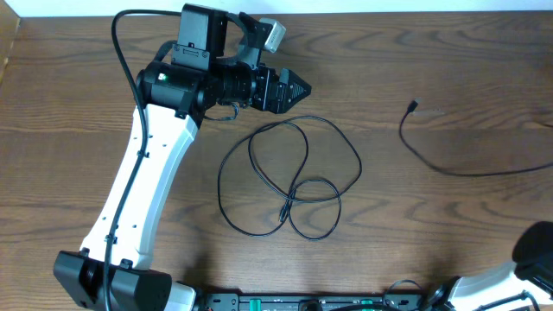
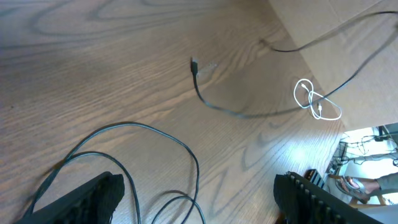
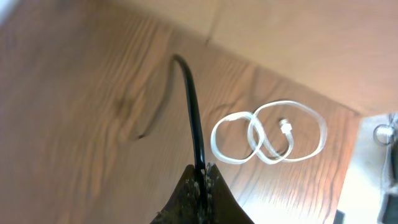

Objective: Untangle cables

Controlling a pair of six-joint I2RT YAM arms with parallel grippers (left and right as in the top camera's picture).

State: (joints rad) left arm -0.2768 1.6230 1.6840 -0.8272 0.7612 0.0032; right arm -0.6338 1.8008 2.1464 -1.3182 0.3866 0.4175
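Observation:
A black cable [image 1: 285, 173] lies in loose overlapping loops mid-table; it also shows in the left wrist view [image 2: 137, 127]. My left gripper [image 1: 298, 89] hovers just beyond the loops' far side, jaws wide open and empty [image 2: 199, 183]. A second black cable [image 1: 432, 160] with a small plug end [image 1: 414, 107] runs off the right edge; it also shows in the left wrist view [image 2: 249, 113]. My right gripper [image 3: 202, 171] is shut on a black cable [image 3: 189, 93]; it is out of the overhead view. A white-grey cable [image 3: 267, 134] lies coiled in two loops beyond it, also in the left wrist view [image 2: 316, 102].
The left arm [image 1: 147, 173] stretches from the front left to the back of the wood table [image 1: 69, 104]. Part of the right arm [image 1: 536, 250] shows at the front right corner. A dark rail [image 1: 302, 302] runs along the front edge.

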